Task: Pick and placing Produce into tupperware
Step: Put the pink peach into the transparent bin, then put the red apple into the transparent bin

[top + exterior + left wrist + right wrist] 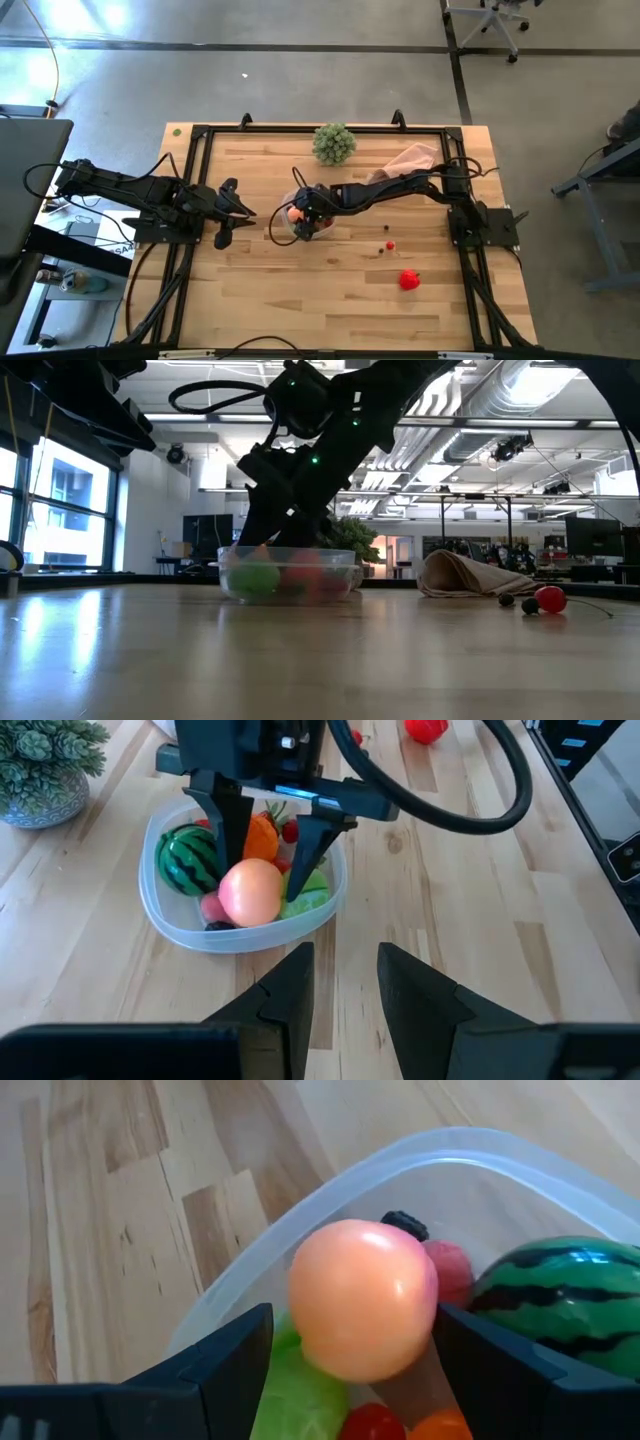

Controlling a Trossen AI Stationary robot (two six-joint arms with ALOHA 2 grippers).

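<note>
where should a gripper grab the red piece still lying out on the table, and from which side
Probably straight from above, fingers closing across the widest part of the red piece. It lies alone on bare table, apart from the tupperware, so nothing blocks a top-down approach. Its finer shape is too small to tell. The right gripper is at the tupperware around a peach-coloured ball.

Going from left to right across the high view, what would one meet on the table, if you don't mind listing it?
Left gripper → tupperware, the right gripper over it → leafy ball → small berries → red piece → cloth.
</note>
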